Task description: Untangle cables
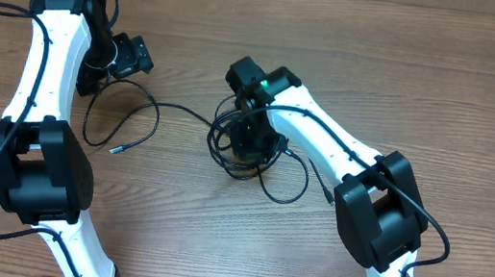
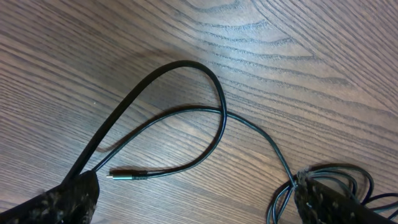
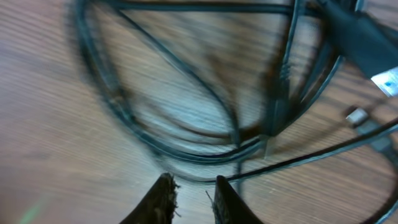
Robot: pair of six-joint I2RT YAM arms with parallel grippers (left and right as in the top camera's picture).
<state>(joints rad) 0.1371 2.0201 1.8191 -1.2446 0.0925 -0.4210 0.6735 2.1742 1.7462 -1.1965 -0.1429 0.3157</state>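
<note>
Black cables (image 2: pixel 222 113) lie on your wooden table (image 1: pixel 431 77). A tangled bunch sits near the middle, under the right gripper (image 3: pixel 193 183), and one loop trails left, ending in a small plug (image 2: pixel 127 177) near the left arm. Your left gripper (image 2: pixel 196 180) hangs over that loop with its jaws spread wide, holding nothing. Your right gripper is low over the bunch. Its fingers (image 3: pixel 163 199) stand close together with a slim gap, and the blurred wrist view shows no cable between them.
</note>
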